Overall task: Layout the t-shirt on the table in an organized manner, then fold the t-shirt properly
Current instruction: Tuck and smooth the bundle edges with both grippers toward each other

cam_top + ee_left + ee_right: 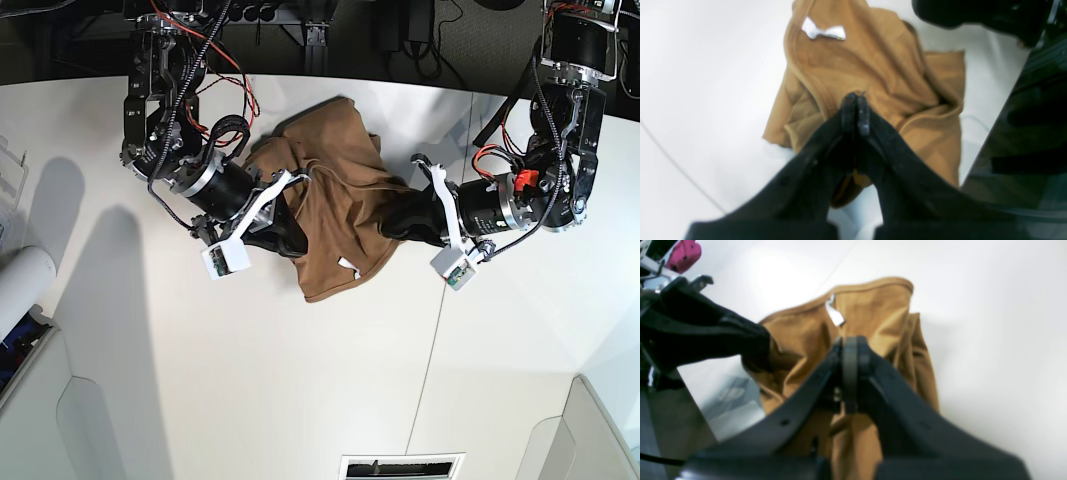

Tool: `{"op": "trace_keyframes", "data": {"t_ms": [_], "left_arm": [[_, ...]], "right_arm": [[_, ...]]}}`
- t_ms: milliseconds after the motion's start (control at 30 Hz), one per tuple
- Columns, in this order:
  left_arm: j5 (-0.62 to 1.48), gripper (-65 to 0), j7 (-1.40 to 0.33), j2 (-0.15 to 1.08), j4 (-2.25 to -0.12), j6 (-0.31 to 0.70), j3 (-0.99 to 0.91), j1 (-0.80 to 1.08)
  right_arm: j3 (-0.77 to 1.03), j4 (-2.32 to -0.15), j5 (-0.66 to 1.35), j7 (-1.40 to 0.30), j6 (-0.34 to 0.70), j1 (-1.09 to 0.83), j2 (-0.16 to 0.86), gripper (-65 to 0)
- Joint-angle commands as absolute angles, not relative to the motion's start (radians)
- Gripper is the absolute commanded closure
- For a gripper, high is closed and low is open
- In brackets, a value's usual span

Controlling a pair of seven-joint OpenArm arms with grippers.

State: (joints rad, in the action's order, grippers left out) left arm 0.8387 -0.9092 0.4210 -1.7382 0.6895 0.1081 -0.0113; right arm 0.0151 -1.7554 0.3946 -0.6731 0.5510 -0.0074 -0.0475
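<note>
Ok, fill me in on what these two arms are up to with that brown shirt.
Both arms are working a tan-brown t-shirt that lies bunched and creased on the white table, not yet spread flat or folded. The left gripper and the right gripper are each shut, their tips well above the table on opposite sides; whether either one actually pinches cloth is hard to tell. The small white tag at the neckline faces up.

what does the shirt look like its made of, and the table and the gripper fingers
The t-shirt: soft knit fabric, probably cotton, matte tan; it bunches in loose folds, with a stitched hem.
The table: hard, smooth white top, maybe laminate; faint sheen, thin seam line.
The left gripper fingers: matte black, likely moulded plastic or rubber; scuffed tips.
</note>
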Motion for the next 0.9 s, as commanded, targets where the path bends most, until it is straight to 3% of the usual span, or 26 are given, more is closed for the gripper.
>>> {"op": "trace_keyframes", "data": {"t_ms": [0,133,200,467,667,867], "left_arm": [[0.838,-2.7,-0.887,0.430,-1.754,0.698,0.102,-0.031],[0.818,-22.1,-0.871,0.430,-1.754,0.698,0.102,-0.036],[0.819,-27.6,-0.871,0.430,-1.754,0.698,0.102,-0.035],[0.883,-27.7,-0.867,0.430,-1.766,0.698,0.062,-0.035],[0.879,-27.7,-1.027,0.430,-1.766,0.698,0.053,-0.028],[0.987,-27.6,-0.963,0.429,-1.767,0.698,0.053,-0.002]], "right_arm": [[0.004,-1.760,0.399,-0.646,0.557,0.014,-0.051,0.0],[-0.031,-1.712,0.381,-0.643,0.557,0.051,-0.051,0.0],[-0.035,-1.691,0.381,-0.637,0.557,0.064,-0.051,0.0],[-0.034,-1.651,0.337,-0.602,0.554,0.077,-0.050,0.0],[-0.034,-1.645,0.336,-0.597,0.554,0.077,-0.050,0.0],[-0.034,-1.645,0.337,-0.581,0.554,0.077,-0.051,0.0]]}}
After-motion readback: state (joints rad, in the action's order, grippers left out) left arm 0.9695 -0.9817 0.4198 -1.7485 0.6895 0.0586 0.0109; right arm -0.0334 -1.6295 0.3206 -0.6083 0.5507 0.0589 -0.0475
